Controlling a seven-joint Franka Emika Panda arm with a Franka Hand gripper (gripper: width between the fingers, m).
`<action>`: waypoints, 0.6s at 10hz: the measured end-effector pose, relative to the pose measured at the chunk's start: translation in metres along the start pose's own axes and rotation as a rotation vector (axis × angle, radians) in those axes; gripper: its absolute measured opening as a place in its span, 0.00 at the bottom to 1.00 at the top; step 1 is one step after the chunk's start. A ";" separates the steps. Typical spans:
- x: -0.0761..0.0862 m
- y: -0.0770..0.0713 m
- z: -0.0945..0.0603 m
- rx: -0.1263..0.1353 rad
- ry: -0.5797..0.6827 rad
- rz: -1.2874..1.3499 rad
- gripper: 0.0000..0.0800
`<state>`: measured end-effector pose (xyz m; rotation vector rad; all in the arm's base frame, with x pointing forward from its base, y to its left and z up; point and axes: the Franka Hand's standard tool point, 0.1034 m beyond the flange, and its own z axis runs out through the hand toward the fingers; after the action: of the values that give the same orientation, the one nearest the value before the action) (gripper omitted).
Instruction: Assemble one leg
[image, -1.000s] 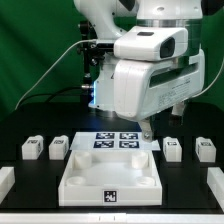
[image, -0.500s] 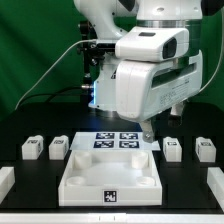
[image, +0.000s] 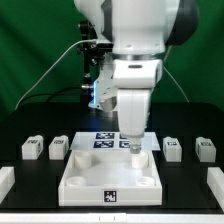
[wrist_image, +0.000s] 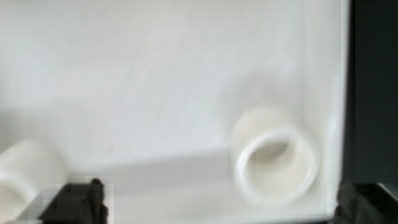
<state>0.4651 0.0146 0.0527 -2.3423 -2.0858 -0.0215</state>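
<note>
Four small white legs with tags stand on the black table: two at the exterior view's left (image: 32, 148) (image: 57, 148) and two at its right (image: 172, 148) (image: 203, 149). My gripper (image: 133, 152) hangs low over the far right part of the large white tray-like part (image: 110, 178), apart from every leg. In the wrist view the gripper (wrist_image: 224, 205) is open and empty. Its dark fingertips (wrist_image: 75, 200) stand wide apart over the part's white surface (wrist_image: 160, 90), near a round recess (wrist_image: 270, 165). No leg shows in the wrist view.
The marker board (image: 108, 139) lies just behind the tray-like part, partly hidden by my gripper. Other white pieces sit at the front left corner (image: 5, 180) and front right corner (image: 214, 182). Cables and the arm's base stand at the back.
The wrist has swung round and the gripper has moved down and toward the exterior view's left, from above the marker board's right edge to just over the tray-like part's far right.
</note>
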 end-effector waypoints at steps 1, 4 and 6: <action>-0.015 -0.010 0.007 0.014 -0.005 -0.129 0.81; -0.034 -0.018 0.018 0.029 -0.010 -0.263 0.81; -0.029 -0.021 0.034 0.053 -0.006 -0.193 0.81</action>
<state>0.4413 -0.0114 0.0183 -2.1064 -2.2776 0.0392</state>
